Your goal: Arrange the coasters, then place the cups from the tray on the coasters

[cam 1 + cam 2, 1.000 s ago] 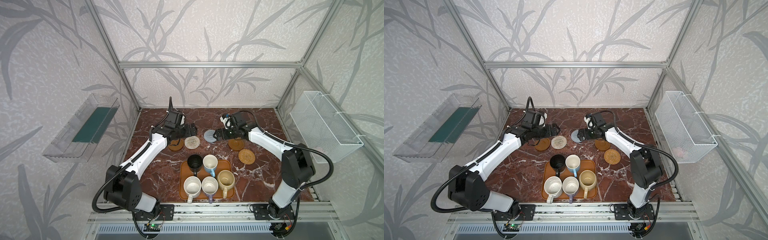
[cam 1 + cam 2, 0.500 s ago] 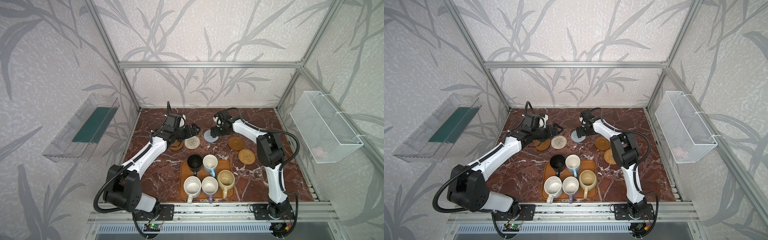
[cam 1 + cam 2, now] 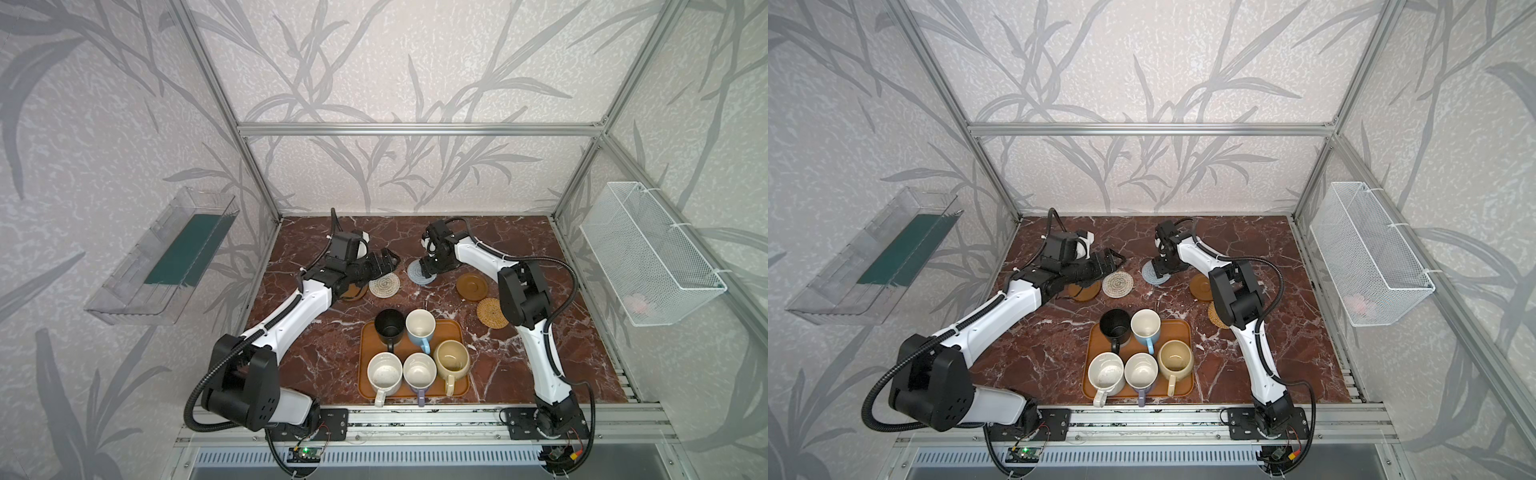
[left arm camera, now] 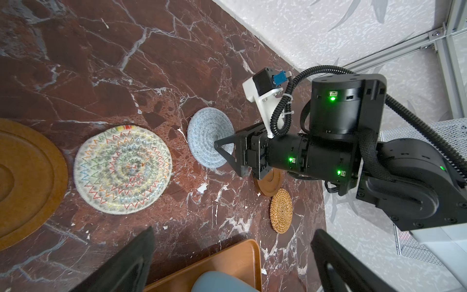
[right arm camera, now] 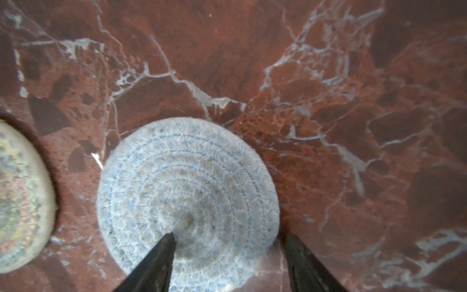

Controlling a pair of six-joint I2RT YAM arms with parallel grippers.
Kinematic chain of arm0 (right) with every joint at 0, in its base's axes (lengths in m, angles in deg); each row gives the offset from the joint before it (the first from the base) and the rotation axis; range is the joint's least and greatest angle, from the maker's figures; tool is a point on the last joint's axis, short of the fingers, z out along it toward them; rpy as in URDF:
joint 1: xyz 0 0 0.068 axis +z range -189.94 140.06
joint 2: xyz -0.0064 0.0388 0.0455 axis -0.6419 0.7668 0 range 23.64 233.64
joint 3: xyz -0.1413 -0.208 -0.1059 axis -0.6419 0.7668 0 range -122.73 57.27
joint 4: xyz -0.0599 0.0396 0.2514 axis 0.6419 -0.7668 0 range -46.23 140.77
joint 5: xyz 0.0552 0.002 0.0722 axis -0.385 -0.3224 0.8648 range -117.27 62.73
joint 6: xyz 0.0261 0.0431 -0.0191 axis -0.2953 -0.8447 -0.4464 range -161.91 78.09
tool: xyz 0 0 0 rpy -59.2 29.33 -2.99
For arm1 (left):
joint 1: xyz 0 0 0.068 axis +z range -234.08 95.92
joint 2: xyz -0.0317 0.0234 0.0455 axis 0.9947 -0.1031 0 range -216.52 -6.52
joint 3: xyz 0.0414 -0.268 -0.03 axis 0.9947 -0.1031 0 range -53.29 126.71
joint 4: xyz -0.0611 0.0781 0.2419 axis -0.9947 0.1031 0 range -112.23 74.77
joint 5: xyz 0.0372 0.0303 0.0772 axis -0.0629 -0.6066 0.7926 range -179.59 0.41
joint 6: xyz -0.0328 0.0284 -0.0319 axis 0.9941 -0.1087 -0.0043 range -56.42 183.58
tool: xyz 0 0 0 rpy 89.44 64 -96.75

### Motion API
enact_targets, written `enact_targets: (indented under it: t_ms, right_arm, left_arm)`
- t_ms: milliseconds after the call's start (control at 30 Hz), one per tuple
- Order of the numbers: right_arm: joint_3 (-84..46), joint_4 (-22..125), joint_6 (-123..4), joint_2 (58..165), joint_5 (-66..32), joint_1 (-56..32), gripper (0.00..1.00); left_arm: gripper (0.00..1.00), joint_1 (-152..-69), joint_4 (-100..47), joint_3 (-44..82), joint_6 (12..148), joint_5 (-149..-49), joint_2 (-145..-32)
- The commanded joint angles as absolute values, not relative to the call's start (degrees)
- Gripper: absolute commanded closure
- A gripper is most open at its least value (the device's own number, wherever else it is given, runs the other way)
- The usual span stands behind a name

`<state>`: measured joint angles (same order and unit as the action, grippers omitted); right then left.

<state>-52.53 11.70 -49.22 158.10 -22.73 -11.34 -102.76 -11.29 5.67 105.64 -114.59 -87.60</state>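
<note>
Red marble desk (image 3: 519,241) holds the blue-grey coaster (image 5: 188,182) flat, with the right hand (image 5: 228,236) partly open astride its edge, the left hand (image 4: 233,230) wide open nearby, and five cups (image 3: 419,326) on the tray (image 3: 452,329)

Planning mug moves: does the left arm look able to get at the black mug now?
Likely yes: the black mug stands at the tray's far left corner; the open left tool hovers nearby, nothing tall between.
</note>
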Motion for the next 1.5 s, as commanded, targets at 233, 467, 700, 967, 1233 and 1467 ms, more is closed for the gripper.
enact_targets:
  t_ms: [233,467,700,967,1233,1467]
  right_arm:
    - [-55.33,2.9,-46.43,161.16,-24.27,-9.2,0.44]
    - [-50.69,2.82,-45.82,158.63,-25.71,-8.19,0.46]
    - [-44.95,4.88,-46.37,156.03,-24.89,-7.59,0.46]
    - [-41.48,5.6,-47.9,153.2,-24.28,-7.39,0.46]
    - [-40.74,5.7,-48.15,153.04,-24.28,-7.27,0.46]
    - [-40.5,5.8,-48.79,151.24,-23.84,-7.28,0.46]
  left_arm:
    - [0.01,-102.53,-12.23,3.95,105.7,-114.26,-84.66]
    - [0.01,-102.19,-12.47,2.79,105.85,-113.94,-83.56]
    - [0.01,-102.19,-13.36,2.47,106.56,-114.73,-83.95]
    - [0.01,-102.18,-13.95,2.57,106.81,-115.09,-84.17]
    - [0.01,-102.53,-14.45,2.63,107.08,-115.83,-84.78]
    - [0.01,-102.56,-14.1,2.88,106.82,-116.03,-84.4]
